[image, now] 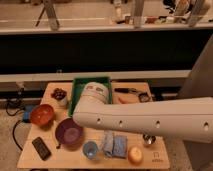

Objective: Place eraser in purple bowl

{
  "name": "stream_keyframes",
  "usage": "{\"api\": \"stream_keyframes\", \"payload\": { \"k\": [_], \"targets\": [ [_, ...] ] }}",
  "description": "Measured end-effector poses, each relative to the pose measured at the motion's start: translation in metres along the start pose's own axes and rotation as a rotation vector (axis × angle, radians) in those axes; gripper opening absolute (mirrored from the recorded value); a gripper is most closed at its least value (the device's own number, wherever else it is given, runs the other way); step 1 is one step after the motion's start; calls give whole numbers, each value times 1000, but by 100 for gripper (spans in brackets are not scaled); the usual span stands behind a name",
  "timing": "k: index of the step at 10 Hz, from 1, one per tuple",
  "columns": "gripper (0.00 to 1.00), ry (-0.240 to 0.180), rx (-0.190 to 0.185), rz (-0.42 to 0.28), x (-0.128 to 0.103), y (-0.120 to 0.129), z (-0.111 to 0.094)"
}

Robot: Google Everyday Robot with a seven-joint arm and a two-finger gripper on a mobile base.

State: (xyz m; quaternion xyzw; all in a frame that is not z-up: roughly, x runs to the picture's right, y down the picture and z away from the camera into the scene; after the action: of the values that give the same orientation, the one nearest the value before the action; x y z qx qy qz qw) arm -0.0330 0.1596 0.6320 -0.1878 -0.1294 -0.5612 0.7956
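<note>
The eraser [41, 148], a flat black block, lies on the wooden table [60, 159] near its front left corner. The purple bowl [69, 132] stands just right of it and a little farther back, and looks empty. My white arm [150, 122] reaches in from the right across the middle of the table. Its rounded end [95, 95] sits over the green tray [79, 87]. The gripper itself does not show; it is well away from the eraser, but above and just right of the purple bowl.
An orange bowl [42, 114] stands behind the purple one, at the left. A small blue cup [90, 149], a folded blue-grey cloth [114, 144] and a yellow-orange ball [135, 155] line the front edge. A dish of dark fruit [59, 94] sits at the back left.
</note>
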Motion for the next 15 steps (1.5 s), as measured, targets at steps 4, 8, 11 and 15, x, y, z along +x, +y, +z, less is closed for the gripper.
{"api": "stream_keyframes", "payload": {
  "k": [4,8,11,15],
  "targets": [
    [8,-23,-1,-33,-6,-4,2],
    [20,-33,1,-87,-18,-10,3],
    [51,-46,0,-123,-25,-19,4],
    [80,-56,1,-161,-27,-27,4]
  ]
}}
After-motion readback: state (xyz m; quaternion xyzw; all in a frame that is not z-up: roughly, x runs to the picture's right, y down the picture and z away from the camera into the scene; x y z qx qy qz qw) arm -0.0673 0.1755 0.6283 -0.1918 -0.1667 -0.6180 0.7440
